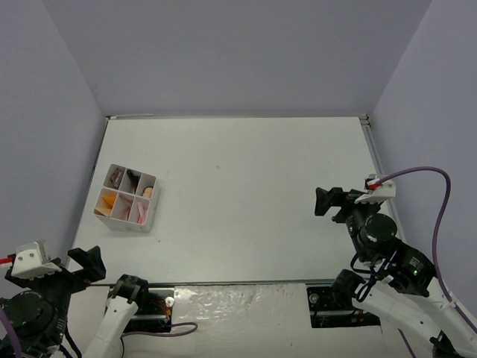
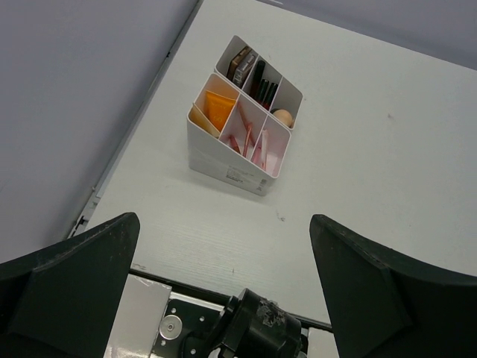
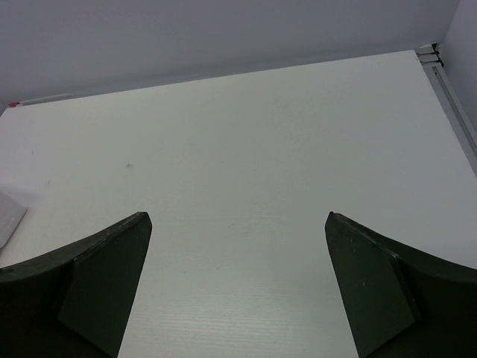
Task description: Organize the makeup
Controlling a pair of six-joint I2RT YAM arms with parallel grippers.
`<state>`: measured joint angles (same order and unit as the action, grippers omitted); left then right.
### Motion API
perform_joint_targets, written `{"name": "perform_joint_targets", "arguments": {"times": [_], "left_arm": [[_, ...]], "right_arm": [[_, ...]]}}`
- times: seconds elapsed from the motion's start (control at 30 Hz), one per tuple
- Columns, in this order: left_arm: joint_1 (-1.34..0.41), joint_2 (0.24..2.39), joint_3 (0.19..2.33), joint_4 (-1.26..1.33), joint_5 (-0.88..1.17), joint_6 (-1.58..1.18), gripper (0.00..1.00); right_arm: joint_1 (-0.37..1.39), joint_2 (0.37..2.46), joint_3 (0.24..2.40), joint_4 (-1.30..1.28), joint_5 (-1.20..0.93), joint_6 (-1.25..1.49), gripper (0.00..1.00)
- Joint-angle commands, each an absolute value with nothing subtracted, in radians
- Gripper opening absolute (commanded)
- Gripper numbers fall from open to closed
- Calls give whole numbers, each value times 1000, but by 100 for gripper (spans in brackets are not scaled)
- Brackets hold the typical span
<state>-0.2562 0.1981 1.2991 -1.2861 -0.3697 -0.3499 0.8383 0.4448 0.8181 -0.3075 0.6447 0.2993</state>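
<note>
The makeup sits inside the white six-compartment box (image 1: 112, 219) on the table's left side. In the left wrist view the box (image 2: 223, 165) holds brown palettes (image 2: 242, 66), dark sticks (image 2: 261, 83), a beige sponge (image 2: 283, 117), an orange tube (image 2: 218, 109), a beige tube (image 2: 197, 119) and pink sticks (image 2: 249, 142). I see no dark green disc. My left gripper (image 1: 88, 267) is open and empty, well back from the box near the table's front edge (image 2: 223, 224). My right gripper (image 1: 323, 202) is open and empty above bare table at the right (image 3: 237, 216).
The white table (image 1: 246, 179) is bounded by grey walls at the back and both sides. The arm bases and a black mount (image 2: 257, 328) lie along the near edge. A purple cable (image 1: 428, 173) loops off the right arm.
</note>
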Motion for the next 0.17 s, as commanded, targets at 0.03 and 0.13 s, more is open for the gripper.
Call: {"name": "perform_joint_targets", "arguments": {"times": [0.03,0.13], "left_arm": [[-262,259,1290,-1263,-331,-356,97],[-262,259,1292,-1269,-334,-354,97]], "right_arm": [[841,449,828,-264,700,314,100],[841,452,827,-263,703,313,100]]}}
